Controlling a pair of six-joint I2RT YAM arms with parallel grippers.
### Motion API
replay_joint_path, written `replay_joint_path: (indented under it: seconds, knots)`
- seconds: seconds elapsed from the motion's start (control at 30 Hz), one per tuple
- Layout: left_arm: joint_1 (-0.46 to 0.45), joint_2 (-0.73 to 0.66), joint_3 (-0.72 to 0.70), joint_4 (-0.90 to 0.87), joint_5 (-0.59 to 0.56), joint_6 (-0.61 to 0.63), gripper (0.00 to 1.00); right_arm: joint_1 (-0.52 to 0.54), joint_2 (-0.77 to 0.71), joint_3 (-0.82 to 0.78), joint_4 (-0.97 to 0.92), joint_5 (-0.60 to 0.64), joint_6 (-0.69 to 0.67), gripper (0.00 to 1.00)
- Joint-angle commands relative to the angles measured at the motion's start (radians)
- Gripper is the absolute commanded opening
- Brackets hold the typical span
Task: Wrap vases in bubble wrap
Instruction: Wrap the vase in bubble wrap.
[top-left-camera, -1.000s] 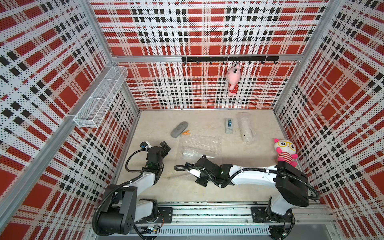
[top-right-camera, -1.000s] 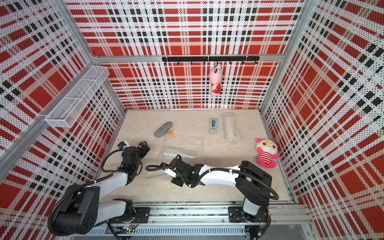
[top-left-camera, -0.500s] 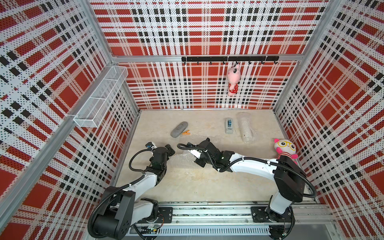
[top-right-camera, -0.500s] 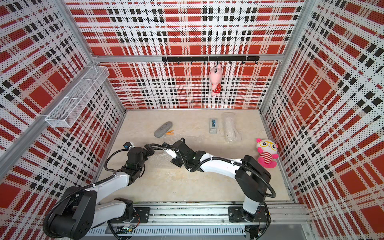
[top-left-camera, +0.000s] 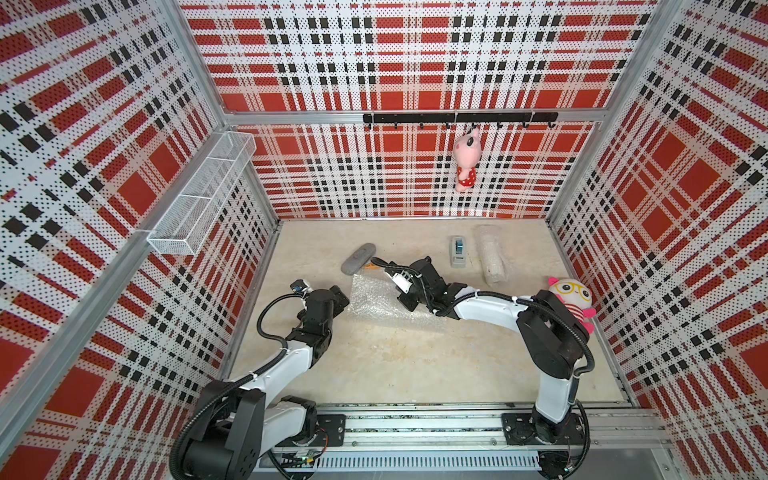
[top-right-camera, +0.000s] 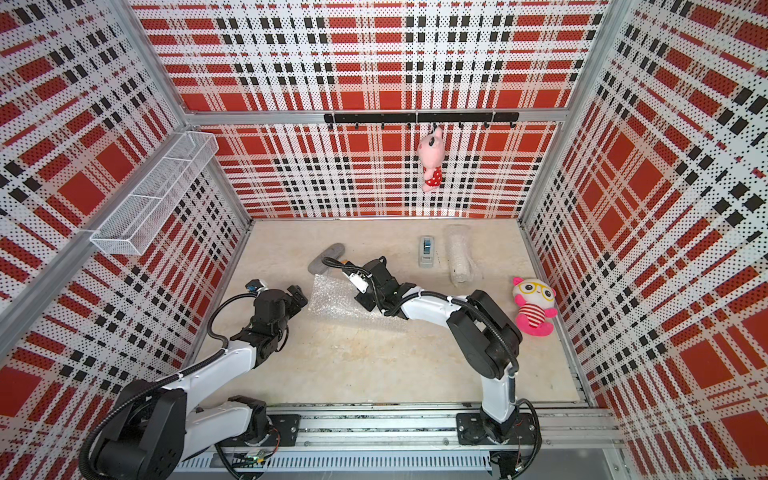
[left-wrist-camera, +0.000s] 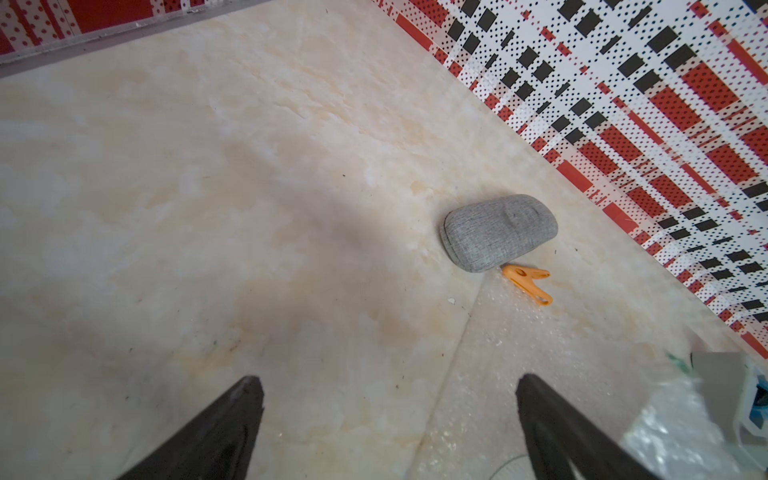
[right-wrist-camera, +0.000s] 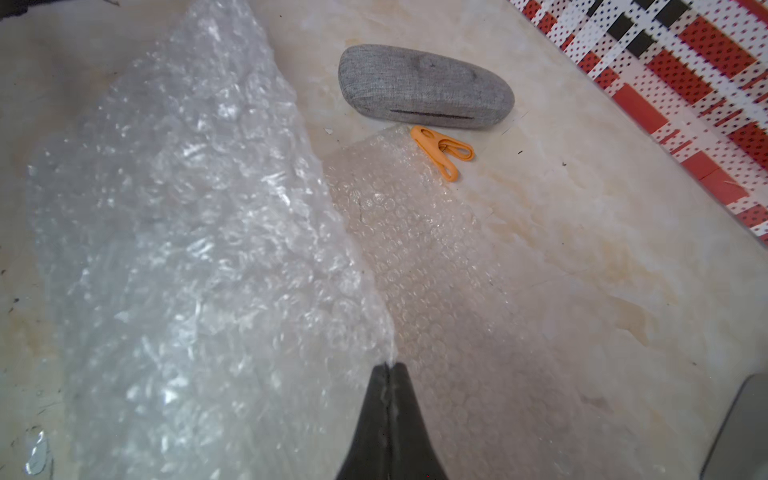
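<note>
Beige worktop, plaid walls. Bubble wrap spread at centre, one edge raised, pinched in closed right gripper. Left gripper wide apart, empty, at sheet's edge. Second bubble wrap rolled at rear.

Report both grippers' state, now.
Left gripper: open, holding nothing.
Right gripper: shut on the bubble wrap.

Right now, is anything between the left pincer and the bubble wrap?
Nothing visible. The open left pincer hovers at the wrap's edge. The grey case and orange clip lie at its far corner, off that path. The right pincer is shut on its lifted fold.
</note>
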Motion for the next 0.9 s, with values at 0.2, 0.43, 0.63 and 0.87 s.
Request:
replay_joint_path:
  seconds: [0.2, 0.43, 0.63, 0.87]
  knots:
    - [-0.164, 0.022, 0.061, -0.016, -0.001, 0.072, 0.98, 0.006, -0.023, -0.046, 0.096, -0.113, 0.031, 0.0]
    - [-0.198, 0.212, 0.155, -0.034, 0.041, 0.069, 0.98, -0.005, -0.023, -0.066, 0.116, -0.127, 0.037, 0.0]
    - [-0.201, 0.314, 0.227, -0.084, 0.026, 0.073, 0.98, -0.024, -0.044, -0.086, 0.129, -0.131, 0.039, 0.01]
    - [-0.2, 0.338, 0.241, -0.106, 0.005, 0.081, 0.98, -0.075, -0.155, -0.137, 0.096, -0.073, 0.021, 0.54]
